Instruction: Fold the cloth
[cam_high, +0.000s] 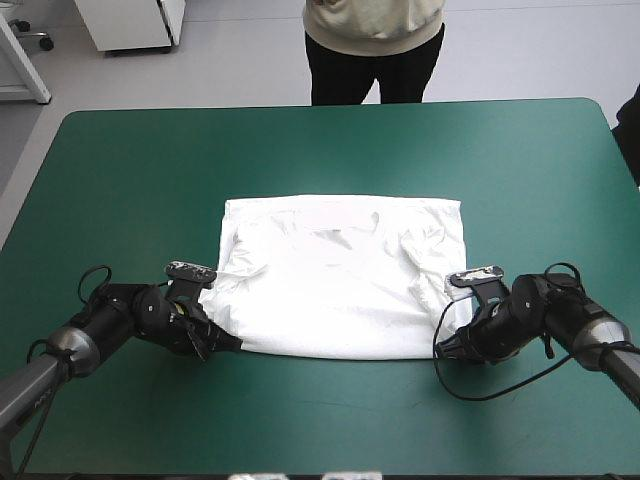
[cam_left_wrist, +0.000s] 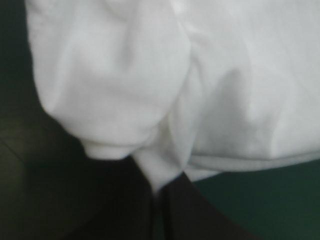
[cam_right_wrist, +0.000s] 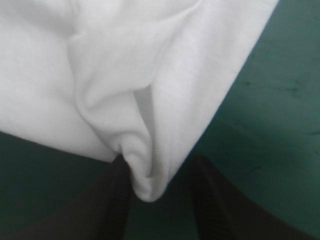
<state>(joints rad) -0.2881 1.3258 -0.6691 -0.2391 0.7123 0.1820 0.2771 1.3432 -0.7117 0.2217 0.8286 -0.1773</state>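
The white T-shirt (cam_high: 340, 275) lies in the middle of the table as a rough rectangle, its sleeves turned in and creased. At its near left corner sits my left gripper (cam_high: 222, 342), low on the cover. In the left wrist view this gripper (cam_left_wrist: 159, 189) is shut on a pinched tip of the T-shirt (cam_left_wrist: 150, 75). My right gripper (cam_high: 447, 345) sits at the near right corner. Seen from the right wrist, its fingers (cam_right_wrist: 117, 185) stand apart around a hanging fold of the T-shirt (cam_right_wrist: 150, 100), so the right gripper (cam_right_wrist: 160, 167) is open.
Bare teal-green cover (cam_high: 320, 150) surrounds the shirt, widest toward both side edges. A strip of cover (cam_high: 330, 410) lies between the shirt's near hem and the table's front edge.
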